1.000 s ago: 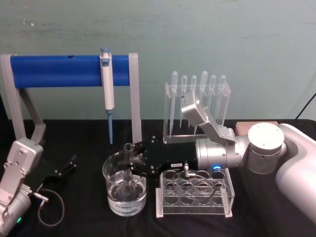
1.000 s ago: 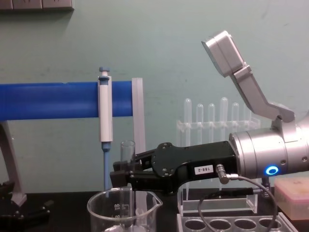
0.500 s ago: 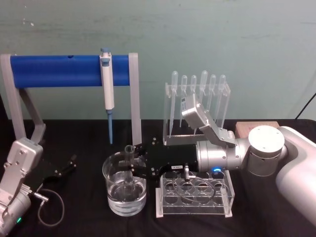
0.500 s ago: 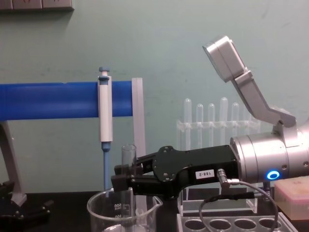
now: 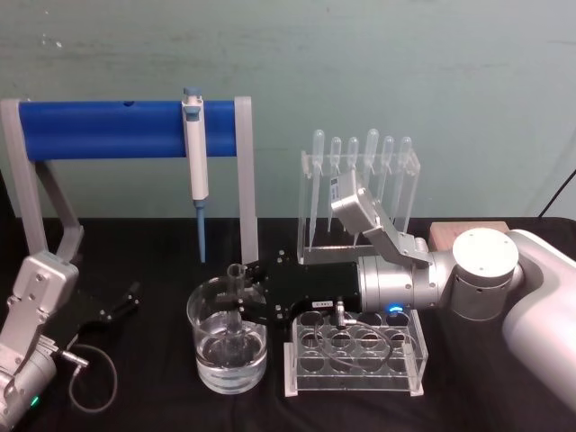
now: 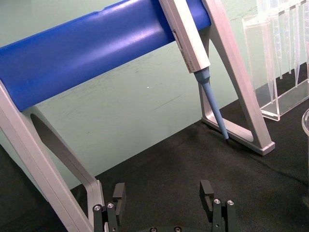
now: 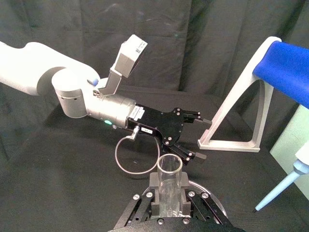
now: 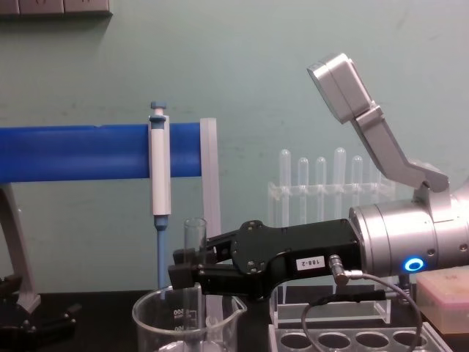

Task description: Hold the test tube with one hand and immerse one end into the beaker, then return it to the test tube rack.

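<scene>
Here, well to the left of the wide clear glass beaker (image 5: 202, 317), the black two-fingered left gripper (image 5: 115, 306) is lying low, its fingers spread wide and holding nothing. The black right gripper (image 5: 241, 304) is reaching in level from the beaker's right. It is clamping the clear round-bottomed glass test tube (image 8: 194, 233) upright, its lower end dipping into the beaker's water (image 5: 216, 353).

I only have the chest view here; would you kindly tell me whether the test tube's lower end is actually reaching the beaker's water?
Observer: Yes; the head view shows the test tube upright in the right gripper, lower end under the water in the beaker.
Operator: Thanks. Is the rack free?
Observer: Its visible holes look empty.
Operator: And the left gripper?
Observer: Open, resting at the left of the table.
</scene>
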`<state>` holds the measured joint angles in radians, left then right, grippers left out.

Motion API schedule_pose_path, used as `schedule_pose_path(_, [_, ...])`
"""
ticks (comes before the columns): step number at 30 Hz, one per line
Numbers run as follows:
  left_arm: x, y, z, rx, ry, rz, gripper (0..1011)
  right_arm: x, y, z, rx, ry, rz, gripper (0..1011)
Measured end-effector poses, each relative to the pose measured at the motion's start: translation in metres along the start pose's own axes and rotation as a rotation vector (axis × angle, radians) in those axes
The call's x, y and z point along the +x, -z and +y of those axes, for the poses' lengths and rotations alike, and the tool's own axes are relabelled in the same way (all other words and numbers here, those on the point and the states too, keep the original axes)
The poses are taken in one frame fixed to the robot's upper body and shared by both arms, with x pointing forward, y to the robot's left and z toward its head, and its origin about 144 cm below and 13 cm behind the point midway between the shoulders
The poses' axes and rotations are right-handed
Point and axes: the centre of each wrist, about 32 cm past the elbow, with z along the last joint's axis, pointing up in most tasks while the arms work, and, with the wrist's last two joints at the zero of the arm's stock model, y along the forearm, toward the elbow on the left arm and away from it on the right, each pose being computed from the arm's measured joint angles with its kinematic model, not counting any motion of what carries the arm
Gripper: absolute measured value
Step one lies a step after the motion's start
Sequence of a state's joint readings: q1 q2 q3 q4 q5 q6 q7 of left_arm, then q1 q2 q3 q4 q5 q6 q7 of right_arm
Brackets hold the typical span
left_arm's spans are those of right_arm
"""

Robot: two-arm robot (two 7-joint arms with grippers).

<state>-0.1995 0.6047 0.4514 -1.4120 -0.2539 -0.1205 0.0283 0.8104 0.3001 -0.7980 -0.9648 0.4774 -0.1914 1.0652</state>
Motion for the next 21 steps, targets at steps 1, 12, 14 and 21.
schedule_pose_path(1, [0.0, 0.0, 0.0, 0.0, 0.0, 0.0, 1000, 0.0, 0.0, 0.0, 0.0, 0.0, 0.0, 230])
schedule_pose_path(12, [0.0, 0.0, 0.0, 0.0, 0.0, 0.0, 1000, 0.0002, -0.0003, 0.0001, -0.001, -0.001, 0.001, 230])
schedule_pose_path(14, [0.0, 0.0, 0.0, 0.0, 0.0, 0.0, 1000, 0.0002, -0.0003, 0.0001, -0.001, -0.001, 0.001, 230])
schedule_pose_path(21, [0.0, 0.0, 0.0, 0.0, 0.0, 0.0, 1000, 0.0002, -0.0004, 0.0001, 0.0, -0.001, 0.001, 230])
